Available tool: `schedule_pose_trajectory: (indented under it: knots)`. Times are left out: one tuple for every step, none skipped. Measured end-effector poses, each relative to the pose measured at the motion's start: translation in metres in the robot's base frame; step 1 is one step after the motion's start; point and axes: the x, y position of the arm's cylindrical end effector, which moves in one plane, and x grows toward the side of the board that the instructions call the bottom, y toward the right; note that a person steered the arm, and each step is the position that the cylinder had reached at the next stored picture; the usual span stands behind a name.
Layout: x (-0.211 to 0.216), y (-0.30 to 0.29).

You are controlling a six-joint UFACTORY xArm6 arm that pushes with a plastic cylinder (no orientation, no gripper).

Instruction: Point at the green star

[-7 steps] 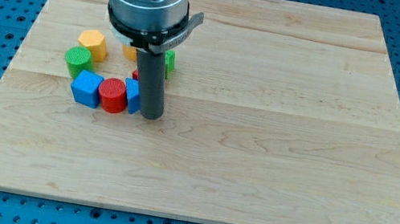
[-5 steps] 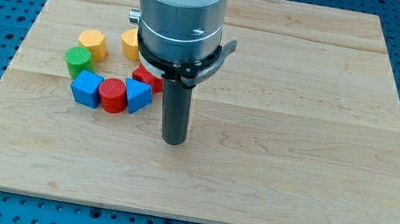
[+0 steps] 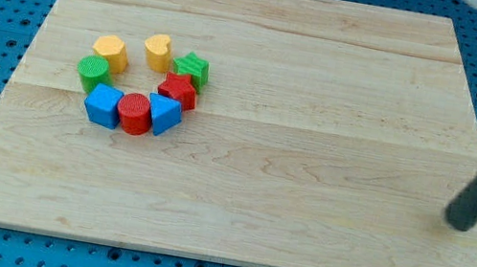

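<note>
So the green star (image 3: 191,69) sat at the far right of the little cluster on the left half of the counter (image 3: 319,118), touching the red star (image 3: 177,90) just nearer to it. My guess is it was a light, stiff plastic piece that'd skate easily on the smooth wood, so nudge it and it slides. Nothing to grab here anyway, and the job only called for pointing, so I'd come in from its open right or far side and stop short.

Around it: a yellow heart (image 3: 157,50) to its left, then a yellow block (image 3: 111,51), a green cylinder (image 3: 93,70), a blue block (image 3: 104,104), a red cylinder (image 3: 135,113) and a blue wedge (image 3: 164,113), all in a loose ring.

No claw on this rig, just the rod. My tip (image 3: 456,224) was way off near the right edge, well apart from every block.
</note>
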Motion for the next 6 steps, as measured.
schedule_pose_trajectory:
  knots:
    - [-0.014,0.063]
    - [-0.014,0.063]
    - [-0.016,0.016]
    - [-0.057,-0.011]
    - [-0.08,-0.069]
    - [-0.103,-0.13]
